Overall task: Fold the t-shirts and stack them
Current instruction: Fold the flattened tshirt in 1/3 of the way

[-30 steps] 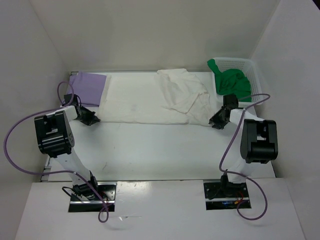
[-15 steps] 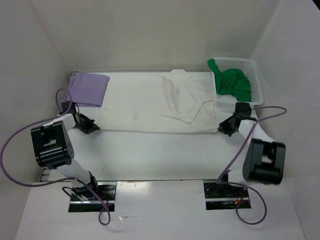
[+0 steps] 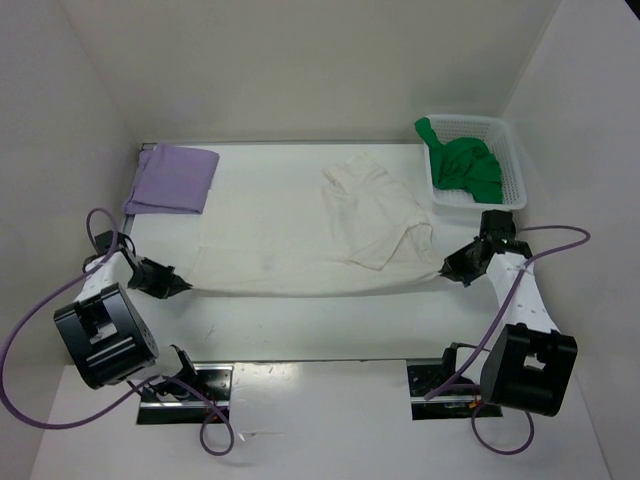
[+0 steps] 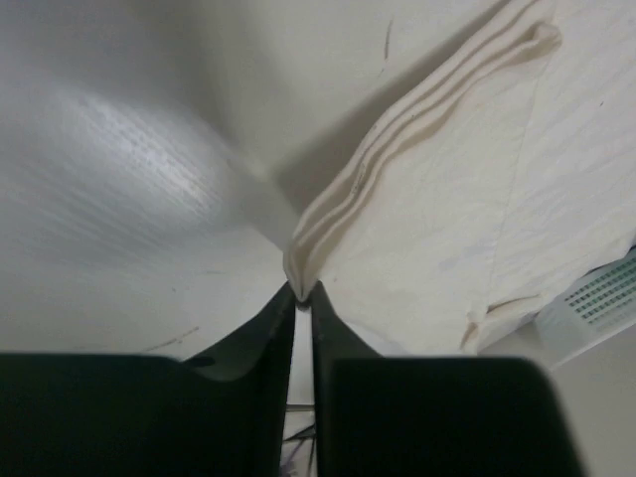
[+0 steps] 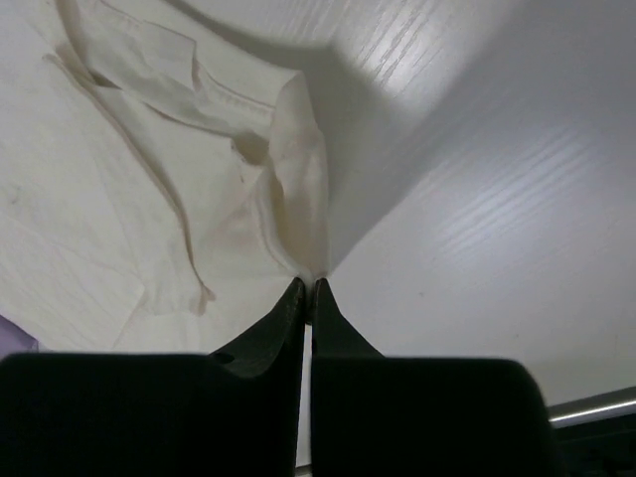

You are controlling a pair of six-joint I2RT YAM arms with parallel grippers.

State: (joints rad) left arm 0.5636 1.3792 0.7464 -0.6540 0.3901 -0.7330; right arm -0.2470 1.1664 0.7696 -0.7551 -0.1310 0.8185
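Observation:
The cream white t-shirt is stretched across the middle of the table between my grippers, with a bunched part at its right. My left gripper is shut on its near left corner; the left wrist view shows the pleated cloth pinched at my left gripper. My right gripper is shut on its near right corner; the right wrist view shows the cloth pinched at my right gripper. The lavender t-shirt lies folded at the far left. The green t-shirt hangs in the basket.
A white plastic mesh basket stands at the far right corner. White walls close in the table on the left, back and right. Purple cables loop beside both arms.
Both grippers have pulled the cream shirt's near edge toward the front and moved wider apart. The shirt has slid off the lavender shirt and now lies more spread out.

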